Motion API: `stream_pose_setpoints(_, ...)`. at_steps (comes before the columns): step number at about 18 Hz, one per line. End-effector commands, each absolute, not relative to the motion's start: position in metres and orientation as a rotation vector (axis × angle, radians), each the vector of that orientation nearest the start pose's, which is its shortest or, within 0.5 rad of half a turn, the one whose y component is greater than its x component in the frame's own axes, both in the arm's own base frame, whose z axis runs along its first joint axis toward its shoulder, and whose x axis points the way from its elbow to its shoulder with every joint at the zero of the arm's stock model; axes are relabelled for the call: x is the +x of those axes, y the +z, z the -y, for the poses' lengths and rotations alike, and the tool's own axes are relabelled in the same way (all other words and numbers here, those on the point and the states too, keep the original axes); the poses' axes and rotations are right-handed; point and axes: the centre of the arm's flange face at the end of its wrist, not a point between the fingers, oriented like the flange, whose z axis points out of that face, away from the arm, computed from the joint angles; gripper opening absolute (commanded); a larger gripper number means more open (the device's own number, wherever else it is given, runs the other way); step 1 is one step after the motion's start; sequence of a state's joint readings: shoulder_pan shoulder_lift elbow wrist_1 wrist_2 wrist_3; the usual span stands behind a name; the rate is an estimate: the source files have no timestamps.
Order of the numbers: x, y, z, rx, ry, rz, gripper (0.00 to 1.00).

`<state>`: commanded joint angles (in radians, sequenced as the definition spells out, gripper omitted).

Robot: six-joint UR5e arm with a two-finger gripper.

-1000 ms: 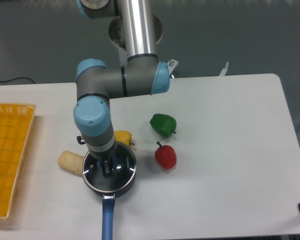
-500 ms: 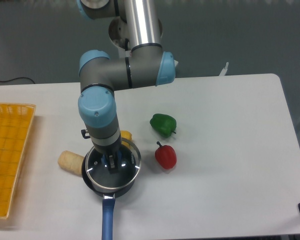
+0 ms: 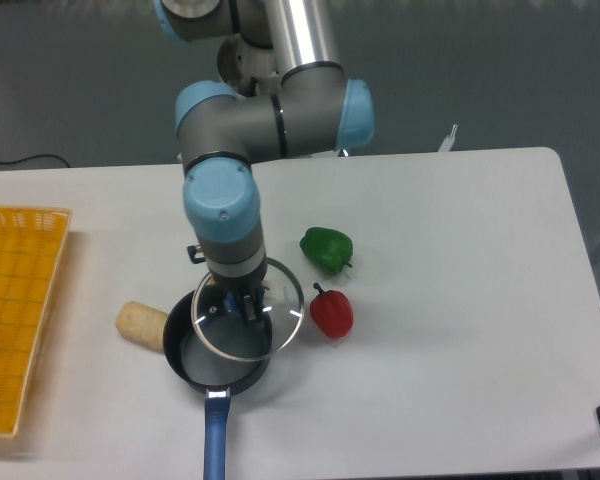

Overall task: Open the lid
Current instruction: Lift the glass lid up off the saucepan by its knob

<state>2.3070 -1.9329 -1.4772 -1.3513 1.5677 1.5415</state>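
One hand (image 3: 248,308) grasping one lid (image 3: 248,321) above one saucepan (image 3: 202,362); three peppers, one green (image 3: 326,249), one red (image 3: 331,313), one yellow.

The worktop (image 3: 450,260) is plain white against a dark grey backdrop. The lid (image 3: 248,309) is clear glass with a thin silver rim and a blue knob. The saucepan (image 3: 185,350) is dark, nearly black, with a blue handle. One pepper (image 3: 327,249) is green, another (image 3: 331,312) is red. A pale beige piece of food (image 3: 141,324) lies by the pan. At the left edge, the basket (image 3: 15,310) is orange-yellow with a grid pattern. The arm (image 3: 270,105) is silver and grey with light blue caps.
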Motion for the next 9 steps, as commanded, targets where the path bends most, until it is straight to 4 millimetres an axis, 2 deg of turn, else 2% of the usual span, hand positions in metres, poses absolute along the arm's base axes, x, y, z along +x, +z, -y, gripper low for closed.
stream_pose_setpoints(2,-0.333,0.357,-0.537,-2.908,-0.102,-1.246,0.58)
stream_pose_setpoints(9,-0.351,0.354,-0.523,-2.934,-0.095,-1.279,0.58)
